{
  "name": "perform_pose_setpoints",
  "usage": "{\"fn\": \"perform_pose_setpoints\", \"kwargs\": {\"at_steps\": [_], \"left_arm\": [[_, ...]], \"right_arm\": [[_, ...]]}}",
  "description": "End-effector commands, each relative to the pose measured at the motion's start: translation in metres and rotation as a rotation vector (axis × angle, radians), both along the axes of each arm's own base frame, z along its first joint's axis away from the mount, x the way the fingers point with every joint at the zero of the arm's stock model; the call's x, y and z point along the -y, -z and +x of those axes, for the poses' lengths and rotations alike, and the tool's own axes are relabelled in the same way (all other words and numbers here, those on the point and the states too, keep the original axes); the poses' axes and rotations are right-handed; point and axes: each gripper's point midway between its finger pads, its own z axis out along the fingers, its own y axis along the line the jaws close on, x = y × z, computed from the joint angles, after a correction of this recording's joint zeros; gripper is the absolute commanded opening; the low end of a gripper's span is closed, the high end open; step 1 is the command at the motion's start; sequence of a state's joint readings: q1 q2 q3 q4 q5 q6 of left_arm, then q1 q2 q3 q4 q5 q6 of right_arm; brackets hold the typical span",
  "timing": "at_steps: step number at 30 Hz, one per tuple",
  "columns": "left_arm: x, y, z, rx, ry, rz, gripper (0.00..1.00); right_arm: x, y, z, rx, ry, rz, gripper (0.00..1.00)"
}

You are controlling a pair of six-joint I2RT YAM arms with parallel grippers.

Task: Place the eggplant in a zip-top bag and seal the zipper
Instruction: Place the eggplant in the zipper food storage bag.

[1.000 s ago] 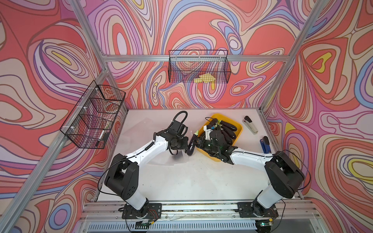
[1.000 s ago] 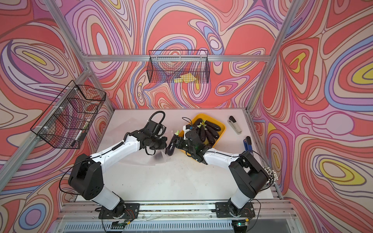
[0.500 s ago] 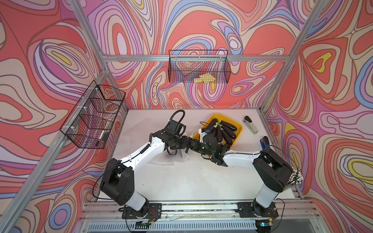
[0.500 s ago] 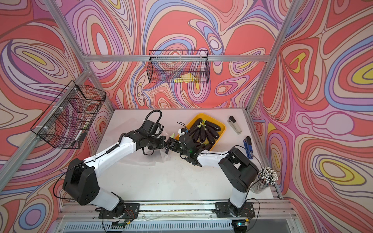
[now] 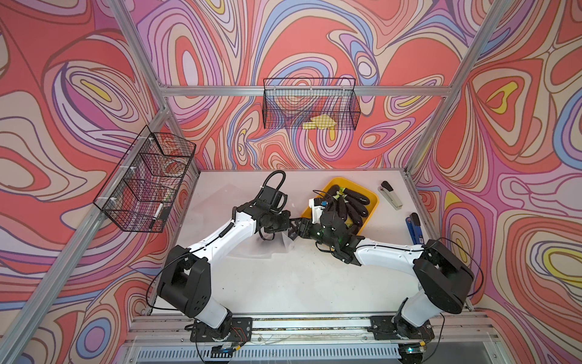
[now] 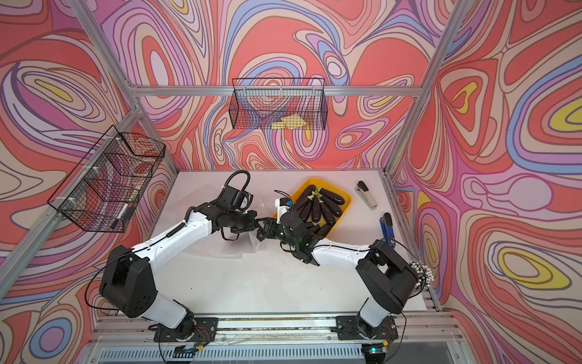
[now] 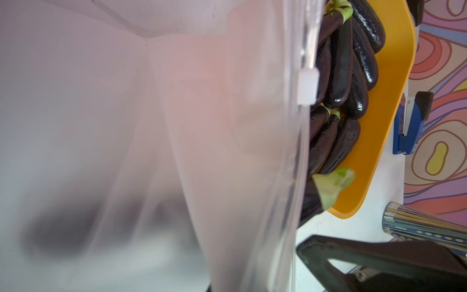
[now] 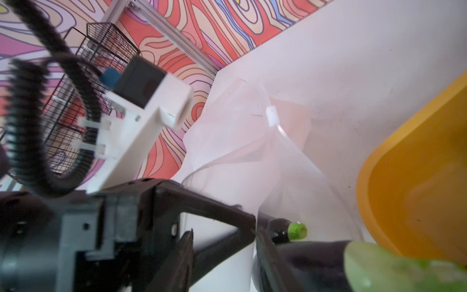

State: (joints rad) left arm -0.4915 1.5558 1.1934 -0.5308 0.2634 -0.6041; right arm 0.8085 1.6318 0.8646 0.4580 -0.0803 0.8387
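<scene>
We saw walls (image 5: 315,47) on three sides covered in a swirling print of red, pink, lilac, blue and yellow. Bare aluminium framing (image 5: 252,91) ran along the back and up the corners. A black wire basket (image 5: 310,104) hung from the back rail. A second, compartmented basket (image 5: 145,179) hung tilted on the left-hand wall. Below lay a plain white worktop (image 5: 283,283), evenly lit and lightly scuffed, edged in front by a metal rail (image 5: 299,320).
</scene>
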Motion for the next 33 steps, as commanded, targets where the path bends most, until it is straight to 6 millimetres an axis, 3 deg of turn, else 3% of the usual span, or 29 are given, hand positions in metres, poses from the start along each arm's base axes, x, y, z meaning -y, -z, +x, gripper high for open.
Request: {"fn": "perform_pose_setpoints", "kwargs": {"at_steps": [1,10,14,21,25,30,33], "left_arm": [[0.003,-0.013,0.008,0.029,-0.008,-0.024,0.0],[-0.008,-0.004,0.004,0.038,0.01,0.053,0.0],[-0.006,-0.005,0.003,0.044,0.015,0.042,0.0],[0.0,-0.007,0.001,0.053,0.039,0.013,0.0],[-0.002,-0.01,0.001,0.062,0.033,0.015,0.0],[-0.007,-0.012,0.002,0.078,0.018,0.035,0.0],[-0.008,-0.012,0.004,0.081,0.009,0.044,0.0]], "right_arm": [[0.004,0.026,-0.004,-0.039,0.004,-0.048,0.43],[0.064,-0.028,0.014,0.065,0.123,-0.192,0.53],[0.086,-0.013,0.026,0.004,0.132,-0.265,0.48],[0.053,0.018,0.034,-0.074,-0.015,-0.23,0.34],[0.041,0.023,0.04,-0.078,-0.038,-0.196,0.28],[0.016,0.023,0.037,-0.094,-0.123,-0.19,0.28],[0.013,0.018,0.039,-0.098,-0.118,-0.152,0.33]]}}
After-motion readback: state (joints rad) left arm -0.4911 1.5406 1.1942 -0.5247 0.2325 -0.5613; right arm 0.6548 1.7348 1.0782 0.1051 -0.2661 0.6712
